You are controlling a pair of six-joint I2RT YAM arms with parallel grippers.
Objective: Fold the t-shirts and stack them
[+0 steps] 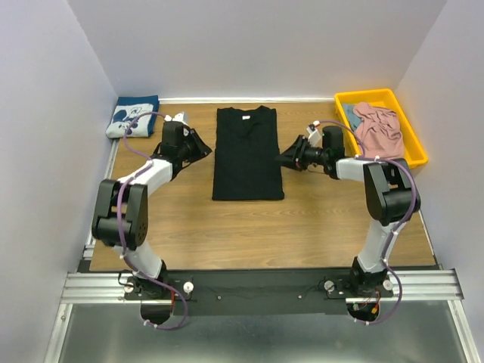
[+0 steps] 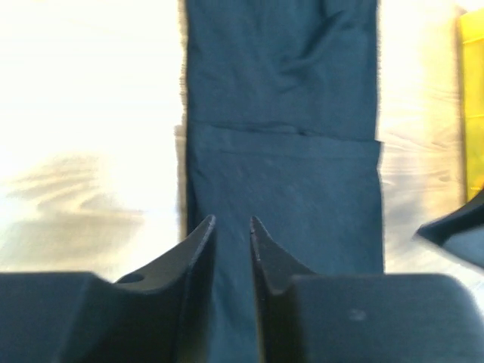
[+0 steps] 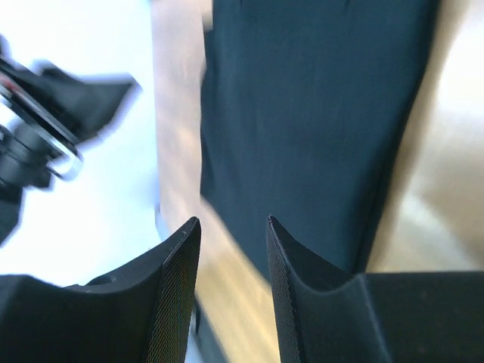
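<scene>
The black t-shirt (image 1: 248, 153) lies flat in the middle of the table, sides folded in to a long rectangle, collar at the far end. My left gripper (image 1: 203, 148) hovers just off its left edge, jaws a little apart and empty (image 2: 233, 221), facing the shirt (image 2: 280, 113). My right gripper (image 1: 283, 159) is at its right edge, open and empty (image 3: 233, 221), over the shirt's edge (image 3: 318, 113). The navy mouse-print t-shirt (image 1: 133, 116) lies folded at the back left corner. The pink t-shirt (image 1: 380, 128) lies crumpled in the yellow bin (image 1: 408, 113).
The yellow bin stands at the back right and also shows in the left wrist view (image 2: 473, 113). A bluish cloth (image 1: 352, 115) lies in the bin beside the pink shirt. White walls enclose the table on three sides. The wooden table (image 1: 249, 227) lies bare in front of the shirt.
</scene>
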